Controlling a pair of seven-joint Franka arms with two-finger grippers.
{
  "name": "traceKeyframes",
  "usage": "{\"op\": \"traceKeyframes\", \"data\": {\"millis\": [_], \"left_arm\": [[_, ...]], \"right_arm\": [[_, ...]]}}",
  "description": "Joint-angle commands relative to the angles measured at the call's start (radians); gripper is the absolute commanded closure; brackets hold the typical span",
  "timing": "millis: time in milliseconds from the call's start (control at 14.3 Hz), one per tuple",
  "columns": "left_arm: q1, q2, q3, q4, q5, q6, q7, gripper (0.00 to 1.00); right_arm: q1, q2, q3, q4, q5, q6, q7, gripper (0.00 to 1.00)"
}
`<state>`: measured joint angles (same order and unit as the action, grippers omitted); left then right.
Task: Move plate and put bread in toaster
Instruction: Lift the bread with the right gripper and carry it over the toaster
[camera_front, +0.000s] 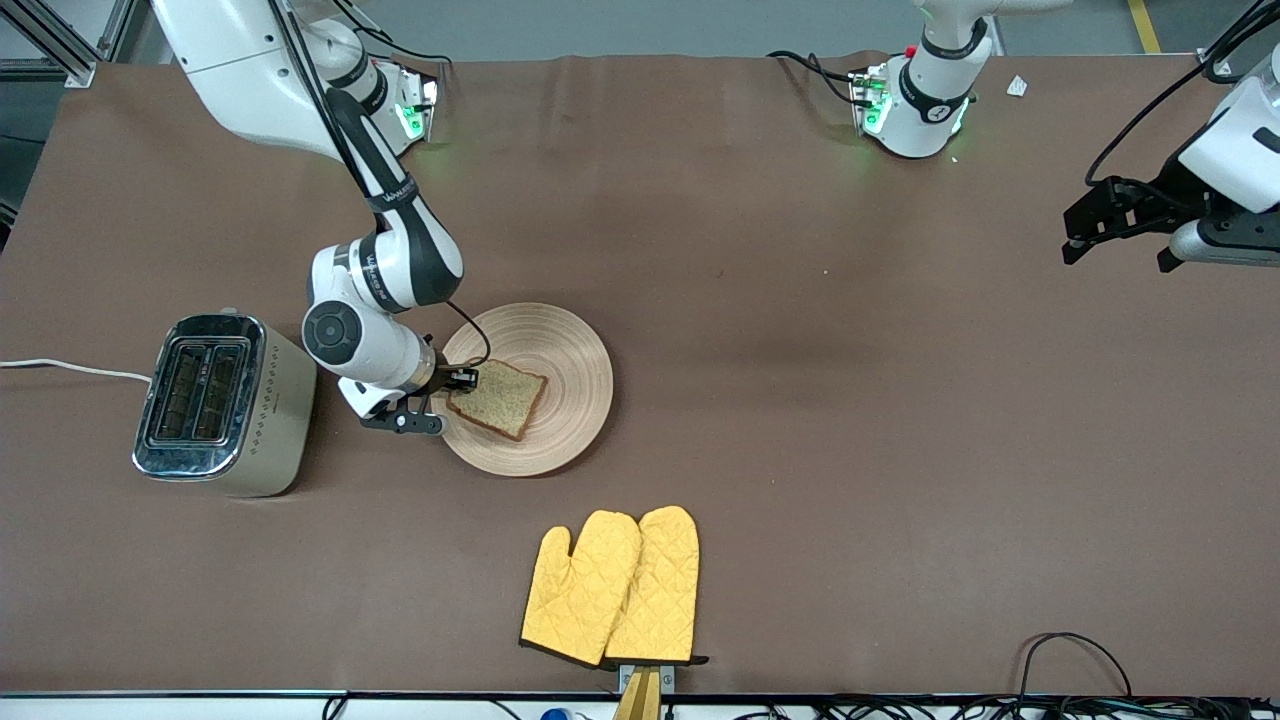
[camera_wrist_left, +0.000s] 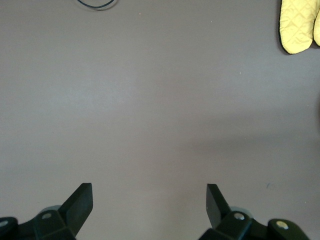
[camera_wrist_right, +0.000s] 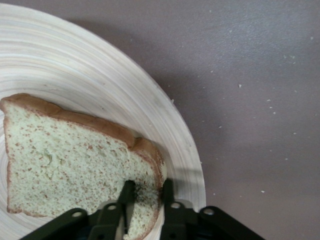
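Yellow quilted oven mitts (camera_front: 612, 588) lie nearest the front camera, two side by side on the brown matte surface (camera_front: 850, 420). Farther from that camera sits the plate (camera_front: 560, 345), round pale wood with concentric ring grain, and on it the bread (camera_front: 500, 398), a squarish speckled slice with a darker crust. Toward the right arm's end of the surface stands the toaster (camera_front: 225, 405), a beige box with a shiny chrome top, two slots, a row of small dots on its side and a white cord (camera_front: 70, 368). The right arm bends down from its base, its wrist turned low beside the plate, and the right gripper (camera_front: 455, 395) meets the bread's edge. Grey lettering runs along that arm's black sleeve, too small to read. The left arm waits, its left gripper (camera_front: 1118, 228) held over bare surface at its own end.

From the left wrist, the left gripper (camera_wrist_left: 149, 200) shows its dark wedge-shaped jaws spread wide over plain brown cloth, with a corner of a mitt (camera_wrist_left: 299, 25) at the frame's edge.

From the right wrist, the right gripper (camera_wrist_right: 145, 200) has its jaws pinching the bread (camera_wrist_right: 70, 165) by its crust edge, one finger on the crumb face and one outside the crust. The slice lies on the plate (camera_wrist_right: 125, 85) near its rim, and small pale crumbs dot the surface (camera_wrist_right: 260, 100) around it.
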<state>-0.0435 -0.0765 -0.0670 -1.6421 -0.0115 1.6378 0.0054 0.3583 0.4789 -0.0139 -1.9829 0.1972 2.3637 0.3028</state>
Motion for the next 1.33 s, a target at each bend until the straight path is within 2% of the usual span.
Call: {"op": "traceKeyframes", "data": {"millis": [0,140,280,350,420,560,700,979,1119,1259], "left_arm": [[-0.010,-0.048,0.018,-0.062,-0.015,0.031,-0.002,0.00],[-0.006,-0.040,0.018,-0.053,-0.013,0.024,-0.004,0.00],[-0.006,-0.037,0.016,-0.045,-0.012,0.023,-0.022,0.00],[-0.007,-0.031,0.016,-0.029,-0.002,0.023,-0.034,0.00],[-0.007,-0.025,0.016,-0.012,0.005,0.022,-0.036,0.00],[-0.007,-0.020,0.016,0.004,0.008,0.022,-0.033,0.00],[-0.006,-0.023,0.015,0.005,0.008,0.007,-0.036,0.00],[-0.006,-0.028,0.016,0.008,0.008,-0.023,-0.039,0.00],[-0.006,-0.022,0.016,0.016,0.008,-0.021,-0.036,0.00],[-0.007,-0.002,0.015,0.039,0.007,-0.018,-0.036,0.00]], "right_arm": [[0.016,0.009,-0.005,0.004,0.021,0.005,0.002,0.99],[0.005,0.004,-0.006,0.039,0.019,-0.044,-0.011,1.00],[0.005,-0.019,-0.018,0.166,-0.002,-0.299,-0.004,1.00],[0.008,-0.035,-0.043,0.226,-0.053,-0.405,0.001,1.00],[0.014,-0.069,-0.061,0.266,-0.153,-0.482,0.008,1.00],[0.004,-0.136,-0.070,0.289,-0.289,-0.566,0.025,1.00],[-0.022,-0.186,-0.106,0.329,-0.350,-0.641,0.006,1.00],[-0.096,-0.187,-0.132,0.513,-0.500,-0.872,-0.190,1.00],[-0.104,-0.184,-0.130,0.520,-0.643,-0.915,-0.225,1.00],[-0.104,-0.171,-0.130,0.516,-0.703,-0.937,-0.215,1.00]]}}
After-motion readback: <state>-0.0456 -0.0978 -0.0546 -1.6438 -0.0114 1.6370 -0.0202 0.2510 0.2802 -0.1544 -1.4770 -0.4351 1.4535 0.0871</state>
